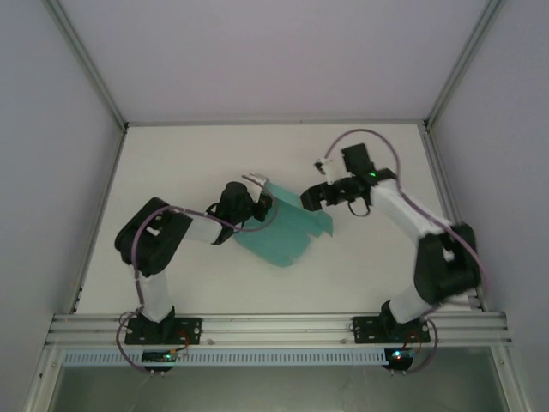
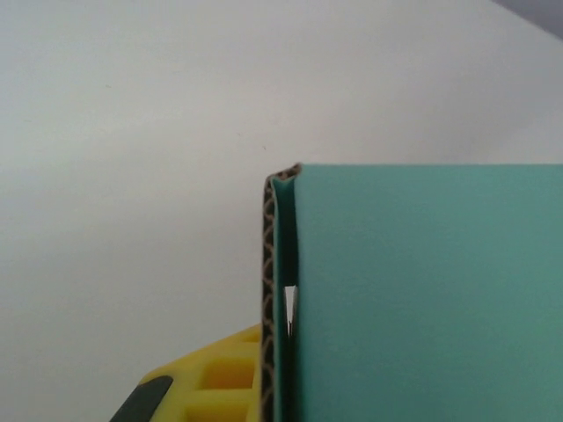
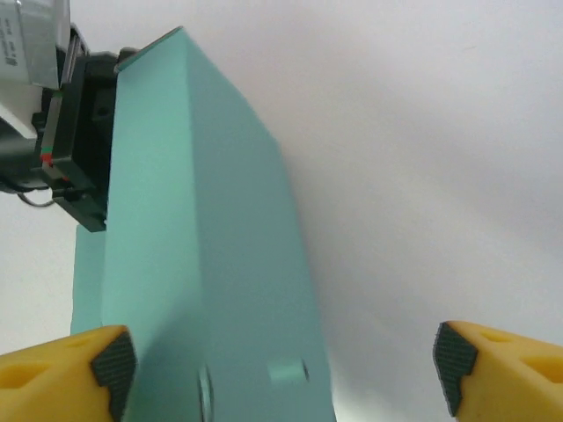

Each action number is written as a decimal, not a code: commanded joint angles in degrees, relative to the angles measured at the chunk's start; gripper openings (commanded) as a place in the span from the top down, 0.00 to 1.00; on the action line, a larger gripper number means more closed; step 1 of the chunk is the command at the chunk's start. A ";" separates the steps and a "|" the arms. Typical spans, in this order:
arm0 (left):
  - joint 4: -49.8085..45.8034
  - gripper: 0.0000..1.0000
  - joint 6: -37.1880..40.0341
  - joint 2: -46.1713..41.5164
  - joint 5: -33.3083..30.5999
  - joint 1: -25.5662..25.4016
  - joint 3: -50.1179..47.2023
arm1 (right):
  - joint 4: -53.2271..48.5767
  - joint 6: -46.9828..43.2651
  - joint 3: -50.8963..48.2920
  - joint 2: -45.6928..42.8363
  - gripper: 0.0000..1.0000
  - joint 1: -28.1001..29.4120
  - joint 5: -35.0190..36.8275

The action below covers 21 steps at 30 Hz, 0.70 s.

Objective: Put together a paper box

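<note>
Hold the box (image 1: 287, 230) at the middle of the table (image 1: 171, 172) with your left gripper (image 1: 260, 204) pinched shut on its folded edge, and square the right gripper (image 3: 281, 362) (fingers (image 3: 106, 362) spread wide, gripping nothing) around the free panel before you close to crease it.

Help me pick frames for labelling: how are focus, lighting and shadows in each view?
Top external: even, diffuse light, no glare; the paper box looks small and slightly soft. Left wrist: the box's corrugated edge is sharp at close range; the white table behind is featureless. Right wrist: the box's panel is smoothly shaded, with a dim shadow on the table beside it.
</note>
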 commanded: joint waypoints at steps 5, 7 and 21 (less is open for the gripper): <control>-11.71 1.00 -9.81 -9.64 5.46 2.68 -0.89 | 10.60 3.36 -12.17 -18.38 0.04 0.47 1.48; -14.43 1.00 -10.23 -10.85 6.09 2.65 -0.55 | 11.10 3.43 -12.70 -18.16 0.13 1.31 0.71; -30.13 1.00 -15.39 -10.08 -11.09 2.18 5.79 | 11.56 0.44 -9.78 -13.26 1.00 13.66 20.29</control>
